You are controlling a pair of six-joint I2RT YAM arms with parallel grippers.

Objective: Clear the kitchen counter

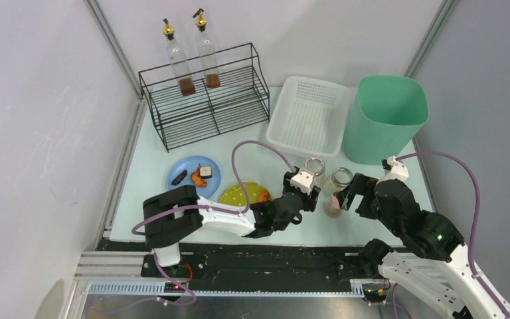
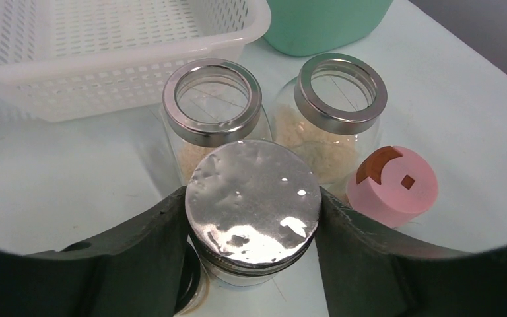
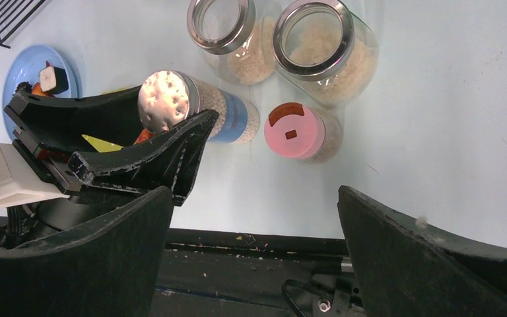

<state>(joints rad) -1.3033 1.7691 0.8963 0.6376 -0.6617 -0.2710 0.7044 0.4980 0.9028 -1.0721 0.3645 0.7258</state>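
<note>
seeing left gripper (image 2: pixel 253 206) clamped on foil-lid jar (image 2: pixel 254 178), fingers (image 2: pixel 152 244) pinching both sides. reading right gripper (image 3: pixel 254 198) as spread wide, empty, hanging near pink-lid jar (image 3: pixel 295 131). noting two open glass jars (image 2: pixel 212 102) just behind, beside white basket (image 1: pixel 305 113). finding kitchen counter (image 1: pixel 147 166) under all of it.

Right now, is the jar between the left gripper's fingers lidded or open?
Lidded: a dented silver lid covers the jar, which is clamped in the left gripper.
</note>
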